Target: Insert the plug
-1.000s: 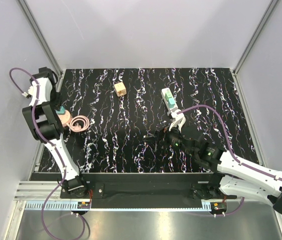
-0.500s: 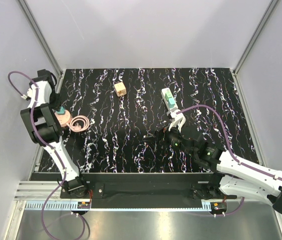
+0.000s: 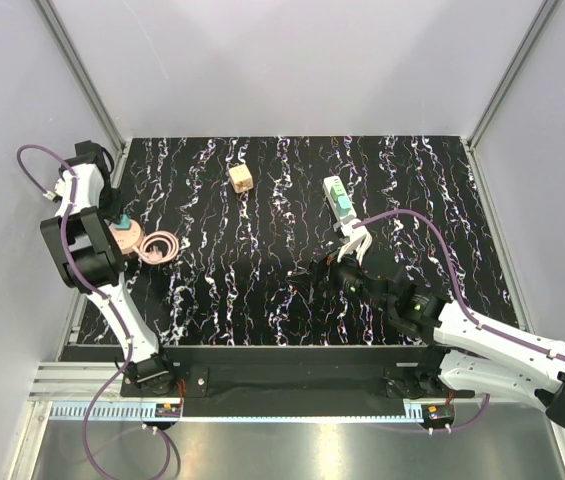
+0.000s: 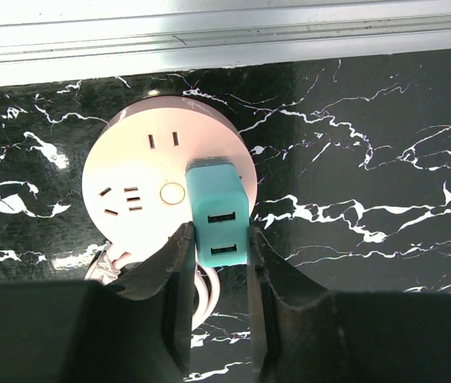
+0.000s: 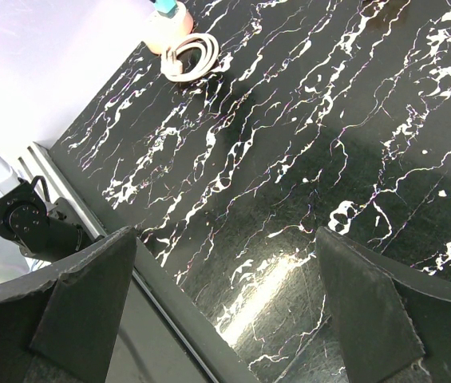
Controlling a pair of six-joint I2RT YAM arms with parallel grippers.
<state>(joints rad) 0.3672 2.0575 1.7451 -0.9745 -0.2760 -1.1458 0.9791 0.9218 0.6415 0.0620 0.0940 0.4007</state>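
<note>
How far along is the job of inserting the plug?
Done: the plug, the teal block, sits on the round pink hub; whether it is seated, I cannot tell. In hand: the teal block; the right claw is open, empty. The left claw grips the teal block. Left: confirm seating.

A teal cube-like block [image 4: 219,223] sits on the round pink plastic socket hub [image 3: 132,240] at the black marble table's [image 3: 262,290] 9 o'clock. The tan wooden cube [image 3: 241,179] lies at 11 o'clock, the small light-green plastic piece [image 3: 334,186] at 1 o'clock.
</note>
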